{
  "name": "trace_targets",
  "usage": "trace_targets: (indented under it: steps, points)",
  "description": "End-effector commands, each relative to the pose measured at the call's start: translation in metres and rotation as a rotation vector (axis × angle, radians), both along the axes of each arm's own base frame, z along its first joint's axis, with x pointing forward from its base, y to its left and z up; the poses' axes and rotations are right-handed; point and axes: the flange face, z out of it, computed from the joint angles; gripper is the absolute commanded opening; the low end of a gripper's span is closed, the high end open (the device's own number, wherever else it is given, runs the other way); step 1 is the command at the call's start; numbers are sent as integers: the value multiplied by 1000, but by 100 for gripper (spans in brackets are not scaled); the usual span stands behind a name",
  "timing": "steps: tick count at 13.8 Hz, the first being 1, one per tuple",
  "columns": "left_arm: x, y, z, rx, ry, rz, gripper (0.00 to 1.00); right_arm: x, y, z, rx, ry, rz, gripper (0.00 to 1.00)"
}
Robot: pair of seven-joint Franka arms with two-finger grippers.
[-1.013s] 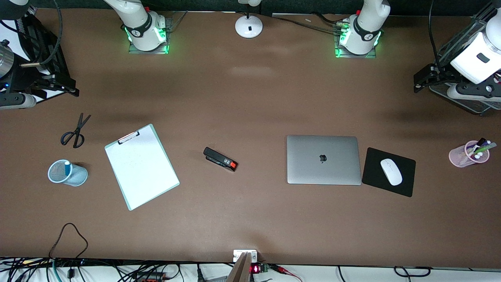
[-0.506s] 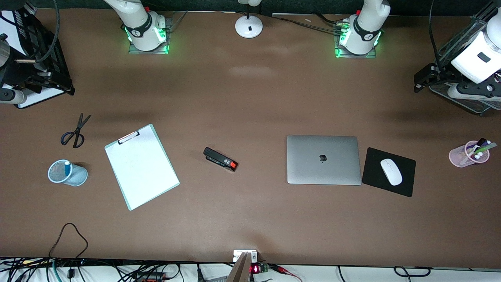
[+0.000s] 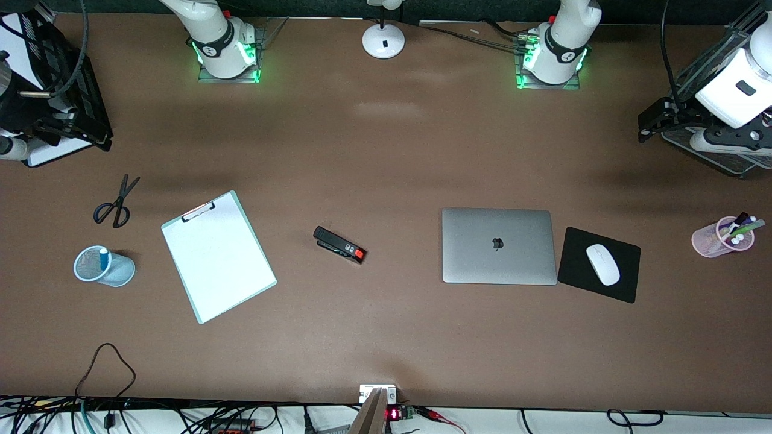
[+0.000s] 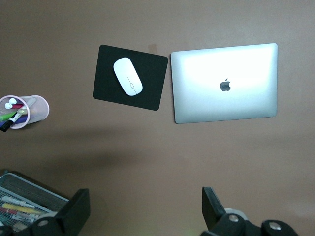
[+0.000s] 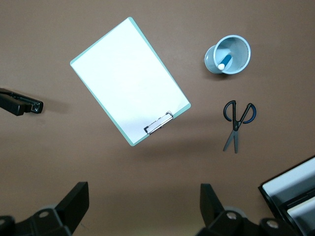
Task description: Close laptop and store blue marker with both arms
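Front view: laptop seen shut, blue marker stowed in mesh cup. Left gripper, right gripper spread, empty, high over table; retreat judged best kept clear of objects.

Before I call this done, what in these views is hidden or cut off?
- Blue marker: its lower part is hidden inside the blue mesh cup in the front and right wrist views.
- Laptop: the shut lid covers its keyboard in the front and left wrist views.
- Left gripper and right gripper: the wrist views' edges cut off their bodies.
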Motion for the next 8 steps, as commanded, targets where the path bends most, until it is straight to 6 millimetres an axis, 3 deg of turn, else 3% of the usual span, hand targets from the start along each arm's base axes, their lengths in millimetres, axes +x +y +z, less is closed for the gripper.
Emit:
trace_targets:
  steps: [1, 8]
  points:
    - [-1, 0, 6, -10, 3, -8, 100, -3, -10, 4, -2, -29, 10, 100]
    - [-2, 2, 6, -10, 6, -4, 100, -10, -20, 17, -4, -65, 61, 100]
